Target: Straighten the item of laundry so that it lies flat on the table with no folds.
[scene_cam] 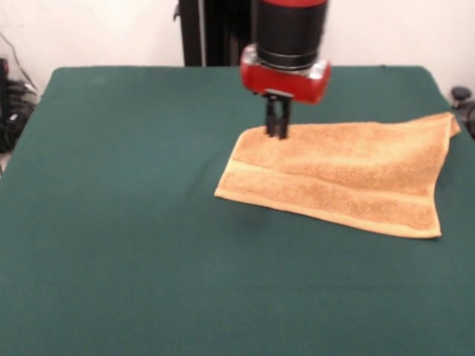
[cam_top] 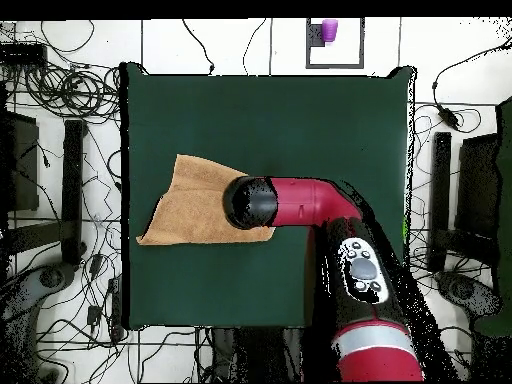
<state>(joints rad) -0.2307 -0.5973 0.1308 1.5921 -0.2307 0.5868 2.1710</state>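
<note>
Hand [scene_cam: 277,130] is sitting clenched at the far left corner of the towel [scene_cam: 349,178]; whether it has hold of the cloth cannot be told. Towel is lying folded on the bench's [scene_cam: 119,222] right half.

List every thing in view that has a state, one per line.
towel: lying on the table, folded over on itself, one corner close to the table's edge.
gripper: fingers close together, tips at the towel's corner; a grasp cannot be told.
table: bearing the towel on one side.
</note>
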